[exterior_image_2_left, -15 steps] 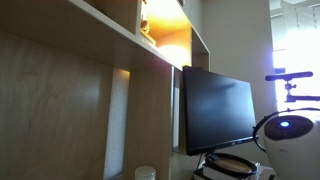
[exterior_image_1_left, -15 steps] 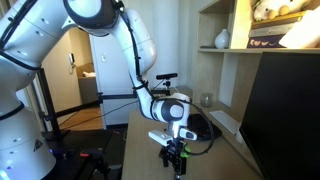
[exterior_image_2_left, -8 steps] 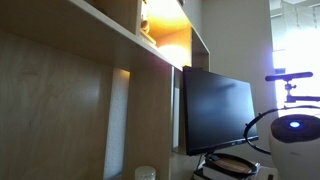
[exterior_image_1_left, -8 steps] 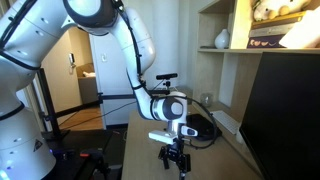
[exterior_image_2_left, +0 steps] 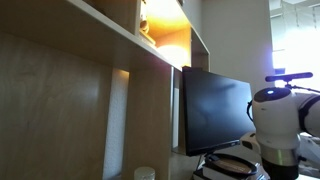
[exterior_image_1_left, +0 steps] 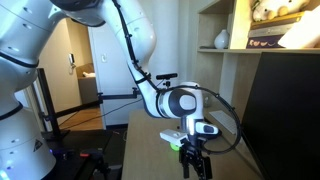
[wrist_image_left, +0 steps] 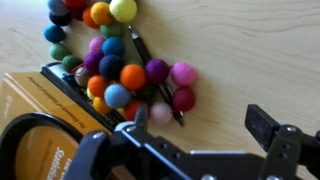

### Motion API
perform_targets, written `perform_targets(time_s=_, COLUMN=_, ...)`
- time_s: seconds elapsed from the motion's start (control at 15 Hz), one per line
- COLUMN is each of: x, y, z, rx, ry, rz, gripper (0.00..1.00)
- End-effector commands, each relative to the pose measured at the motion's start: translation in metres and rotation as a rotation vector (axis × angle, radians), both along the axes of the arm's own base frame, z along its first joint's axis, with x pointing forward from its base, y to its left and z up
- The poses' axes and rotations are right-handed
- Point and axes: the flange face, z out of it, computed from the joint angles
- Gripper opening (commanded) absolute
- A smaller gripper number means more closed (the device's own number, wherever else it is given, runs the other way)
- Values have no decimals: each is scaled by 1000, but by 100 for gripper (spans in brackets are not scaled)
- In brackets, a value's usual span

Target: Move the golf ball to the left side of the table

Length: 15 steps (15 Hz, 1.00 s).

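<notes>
Because a golf ball is hard, light and slick-skinned, the golf ball [wrist_image_left: 123, 10] will probably roll or squirt away if pinched off-centre. I would take it across its widest girth, coming straight down. It lies on the tabletop [wrist_image_left: 250, 50] at the far edge of the heap of coloured balls [wrist_image_left: 125, 75], touching an orange one of that heap, which leaves little room for a finger on that flank. The pincer [wrist_image_left: 178, 140] hangs over the heap's near edge, jaws apart and nothing between them. The frame's top cuts the golf ball off, and no dimples can be made out. An orange book [wrist_image_left: 40, 110] beside the heap is partly hidden by the pincer. Neither exterior view shows heap or ball.
</notes>
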Motion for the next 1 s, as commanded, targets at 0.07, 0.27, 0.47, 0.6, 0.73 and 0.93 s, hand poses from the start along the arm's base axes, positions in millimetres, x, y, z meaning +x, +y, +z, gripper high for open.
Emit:
perform_targets(time_s=0.07, x=5, y=-17, z=11, rx=13, ry=-46, rz=-102, gripper=100)
perform_targets(time_s=0.27, x=9, y=-19, z=12, rx=0, ry=-68, rz=-149, gripper=100)
perform_targets(time_s=0.47, x=10, y=-4, z=15, rx=15, ry=-63, rz=-99, gripper=100)
perform_targets(time_s=0.6, x=11, y=9, z=15, rx=20, ry=-55, rz=-54, gripper=100)
perform_targets(time_s=0.73, x=10, y=22, z=14, rx=27, ry=-49, rz=-24, gripper=100)
perform_targets(time_s=0.93, x=9, y=37, z=12, rx=31, ry=-47, rz=-3, gripper=100)
